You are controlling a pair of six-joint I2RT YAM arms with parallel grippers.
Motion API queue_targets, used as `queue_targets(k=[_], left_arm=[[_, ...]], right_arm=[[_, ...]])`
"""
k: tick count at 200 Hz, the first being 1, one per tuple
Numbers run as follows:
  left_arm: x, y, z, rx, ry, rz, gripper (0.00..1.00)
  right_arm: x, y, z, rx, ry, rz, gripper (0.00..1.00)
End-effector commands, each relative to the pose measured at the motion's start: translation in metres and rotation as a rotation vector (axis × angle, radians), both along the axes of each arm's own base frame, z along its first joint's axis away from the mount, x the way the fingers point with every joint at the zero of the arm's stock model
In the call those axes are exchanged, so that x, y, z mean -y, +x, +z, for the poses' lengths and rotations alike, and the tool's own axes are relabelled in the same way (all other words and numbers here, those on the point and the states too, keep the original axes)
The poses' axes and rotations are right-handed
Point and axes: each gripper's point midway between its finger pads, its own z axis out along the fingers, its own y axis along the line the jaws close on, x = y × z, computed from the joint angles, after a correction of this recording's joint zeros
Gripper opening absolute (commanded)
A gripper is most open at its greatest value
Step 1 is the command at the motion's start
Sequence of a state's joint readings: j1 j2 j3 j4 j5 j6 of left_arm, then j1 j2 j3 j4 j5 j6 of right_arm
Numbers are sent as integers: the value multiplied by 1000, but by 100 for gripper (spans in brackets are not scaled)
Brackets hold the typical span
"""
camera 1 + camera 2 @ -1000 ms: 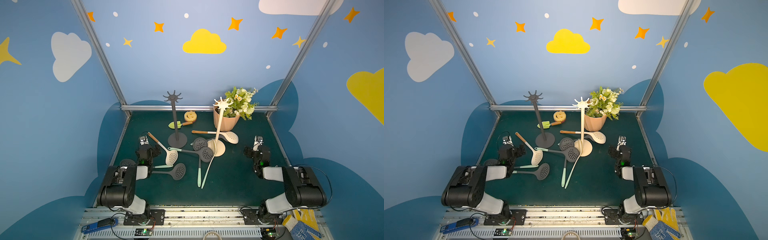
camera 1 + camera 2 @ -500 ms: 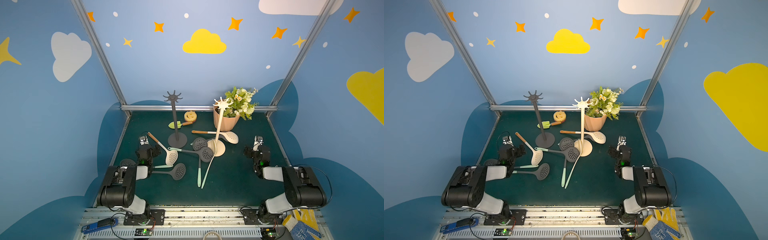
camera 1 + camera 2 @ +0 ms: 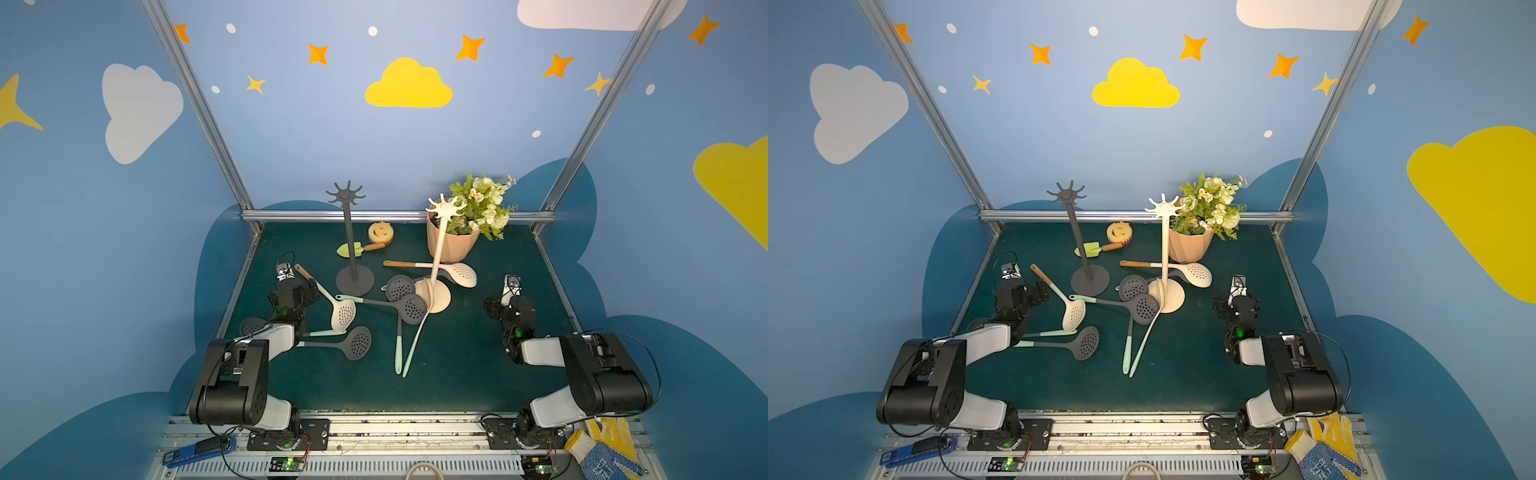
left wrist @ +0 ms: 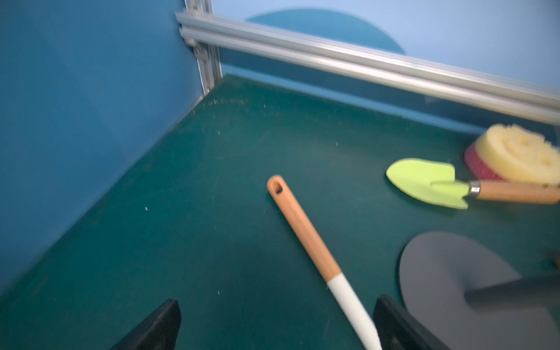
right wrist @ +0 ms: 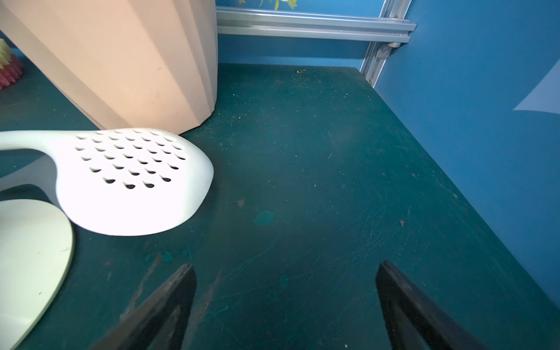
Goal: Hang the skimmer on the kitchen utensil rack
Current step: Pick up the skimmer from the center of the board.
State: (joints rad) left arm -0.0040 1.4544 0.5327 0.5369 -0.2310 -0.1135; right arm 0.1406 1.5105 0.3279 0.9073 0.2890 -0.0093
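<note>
Getting ready to pick up the skimmer; nothing hangs on a rack yet.

The left gripper [image 4: 277, 316] has wide, empty jaws, and the handle of the white skimmer [image 3: 326, 296] runs between them; it lies flat on the green surface [image 3: 457, 365], just left of the dark rack [image 3: 361, 282]; next, I think, squeeze the handle, lift, and slip its end hole over a hook; the right gripper [image 5: 285, 291] has wide, empty jaws too; I count seven skimmers (one half hidden under the left arm), two racks counting the cream rack [image 3: 445, 208], one flower pot [image 3: 451, 249], one sponge [image 4: 515, 151], one little green shovel [image 4: 424, 181].
</note>
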Motion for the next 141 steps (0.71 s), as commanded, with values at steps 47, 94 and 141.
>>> queue_targets(k=[47, 94, 141], left_arm=[[9, -9, 13, -143, 22, 104, 100], [30, -22, 33, -201, -46, 119, 100], [56, -49, 39, -293, -146, 90, 100]], right_arm=[[1, -5, 18, 79, -7, -6, 92], [0, -18, 44, 104, -21, -16, 92], [-14, -39, 74, 121, 55, -15, 92]])
